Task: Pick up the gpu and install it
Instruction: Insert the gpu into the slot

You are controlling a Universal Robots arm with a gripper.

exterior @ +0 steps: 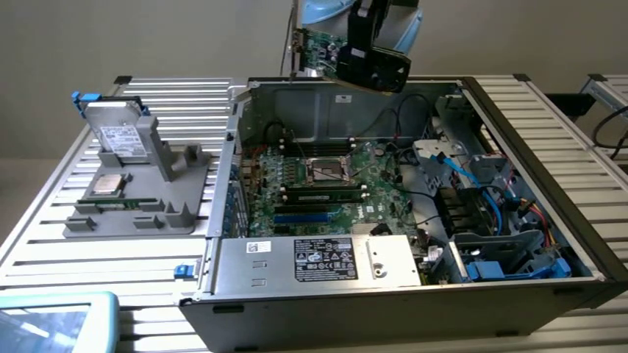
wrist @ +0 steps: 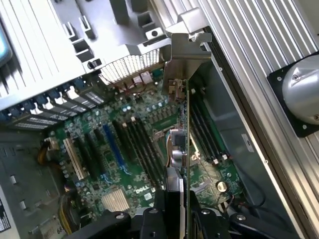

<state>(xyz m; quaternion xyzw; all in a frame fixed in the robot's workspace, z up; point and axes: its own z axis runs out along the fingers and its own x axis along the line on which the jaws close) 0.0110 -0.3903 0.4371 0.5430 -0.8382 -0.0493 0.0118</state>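
Black gripper (exterior: 373, 65) at the exterior view's upper centre pinches the gpu (exterior: 316, 50) above the open computer case (exterior: 393, 316), mid-carry; seating it likely needs its edge aligned over the motherboard (exterior: 378, 158).

1. A robotics lab set up for computer assembly: a bench (exterior: 59, 243) of slatted aluminium profile stands before a bare, pale wall (exterior: 147, 37), with none of the furnishings of a home or an office.
2. A desktop computer case (exterior: 393, 316) lies open on its side on the bench, its motherboard (exterior: 334, 184), cables and drive bays exposed.
3. Beside the case, on the exterior view's left, a grey moulded fixture (exterior: 137, 213) keeps loose parts in fixed slots, among them a hard drive (exterior: 120, 136) propped on edge.
4. Above the case, a robot arm's gripper (exterior: 354, 62) clamps the gpu (exterior: 319, 50), marking this as a robot workcell.
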